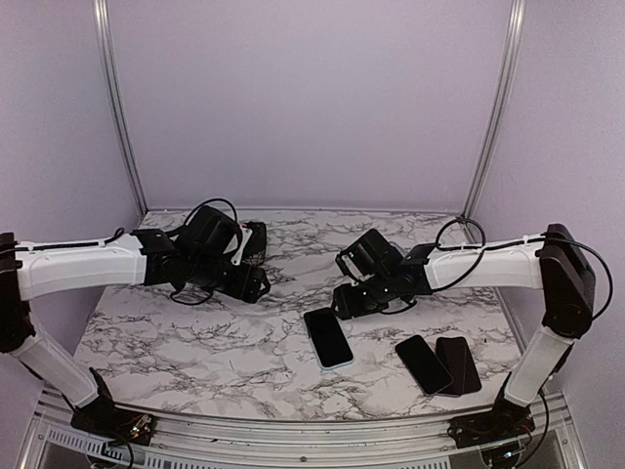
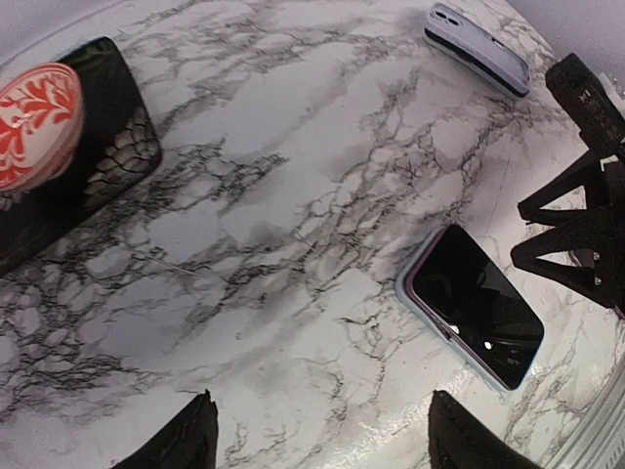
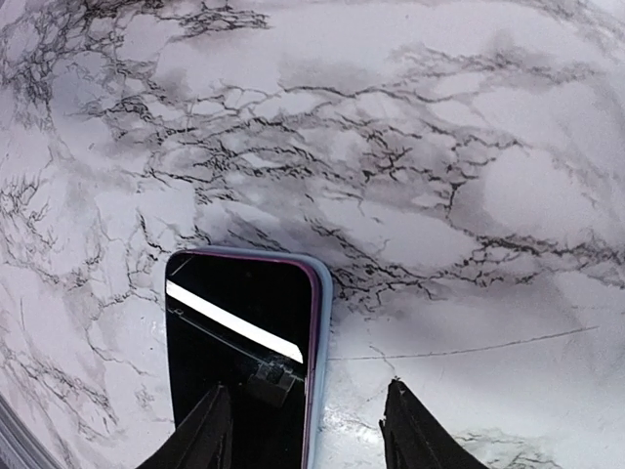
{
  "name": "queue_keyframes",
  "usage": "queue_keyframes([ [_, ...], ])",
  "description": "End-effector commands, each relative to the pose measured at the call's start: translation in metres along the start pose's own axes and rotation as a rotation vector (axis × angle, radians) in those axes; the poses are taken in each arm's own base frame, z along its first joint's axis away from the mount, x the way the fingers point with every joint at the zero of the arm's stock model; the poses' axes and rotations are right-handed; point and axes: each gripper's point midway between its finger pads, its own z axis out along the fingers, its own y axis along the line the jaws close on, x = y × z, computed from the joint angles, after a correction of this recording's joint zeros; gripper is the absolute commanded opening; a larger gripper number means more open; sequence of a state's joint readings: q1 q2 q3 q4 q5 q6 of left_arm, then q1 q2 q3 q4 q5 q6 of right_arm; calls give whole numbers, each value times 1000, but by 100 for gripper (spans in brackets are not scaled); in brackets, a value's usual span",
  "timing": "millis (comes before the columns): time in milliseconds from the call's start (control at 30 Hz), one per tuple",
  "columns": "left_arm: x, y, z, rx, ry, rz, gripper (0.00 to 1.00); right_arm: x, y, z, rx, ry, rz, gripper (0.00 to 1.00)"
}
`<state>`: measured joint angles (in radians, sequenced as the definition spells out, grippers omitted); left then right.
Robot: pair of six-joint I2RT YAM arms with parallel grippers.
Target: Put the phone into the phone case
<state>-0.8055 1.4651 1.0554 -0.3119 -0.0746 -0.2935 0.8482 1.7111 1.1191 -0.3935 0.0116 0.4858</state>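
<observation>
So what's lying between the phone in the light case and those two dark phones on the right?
Nothing; the top view shows only bare marble table between the cased phone and the two dark phones.

Lab test booth, aluminium frame [image 1: 117,107], marble tabletop [image 1: 215,342]

The table [image 1: 225,342] is covered in a smooth white marble pattern with grey veins, faintly sheened. The phone [image 3: 239,342] is faced with glossy black glass (a light bar is mirrored in it) and rimmed by a pale, matt-looking case [image 3: 320,332]. Matt black plastic is seen on the gripper fingers [image 3: 205,430].
</observation>
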Motion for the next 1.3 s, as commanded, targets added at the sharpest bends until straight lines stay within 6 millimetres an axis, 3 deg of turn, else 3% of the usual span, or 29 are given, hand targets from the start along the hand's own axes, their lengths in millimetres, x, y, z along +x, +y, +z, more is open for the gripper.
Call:
queue_keyframes([
  [0, 39, -48, 48, 164, 200, -31, 65, 13, 9, 12, -97, 35, -21, 45],
  [100, 45, -67, 69, 203, 254, -50, 60, 19, 6, 19, -94, 52, -33, 43],
  [267, 29, -87, 87, 173, 211, 33, 56, 32, -1, 29, -76, 82, -23, 39],
  [433, 43, -79, 113, 113, 245, 68, 37, 39, -10, 36, -32, 98, -12, 37],
  [667, 65, -90, 134, 117, 304, 203, 37, 41, -11, 39, -24, 100, 8, 36],
  [833, 91, -74, 146, 10, 371, 304, 33, 41, -8, 36, -20, 89, 16, 36],
  [1000, 125, -63, 142, -23, 497, 319, 25, 44, -6, 38, 9, 102, 3, 36],
  [1133, 135, -44, 133, -89, 505, 371, 22, 42, -3, 33, -3, 95, 8, 36],
  [1267, 135, -56, 135, -31, 510, 356, 22, 36, -1, 27, 8, 82, 4, 40],
])
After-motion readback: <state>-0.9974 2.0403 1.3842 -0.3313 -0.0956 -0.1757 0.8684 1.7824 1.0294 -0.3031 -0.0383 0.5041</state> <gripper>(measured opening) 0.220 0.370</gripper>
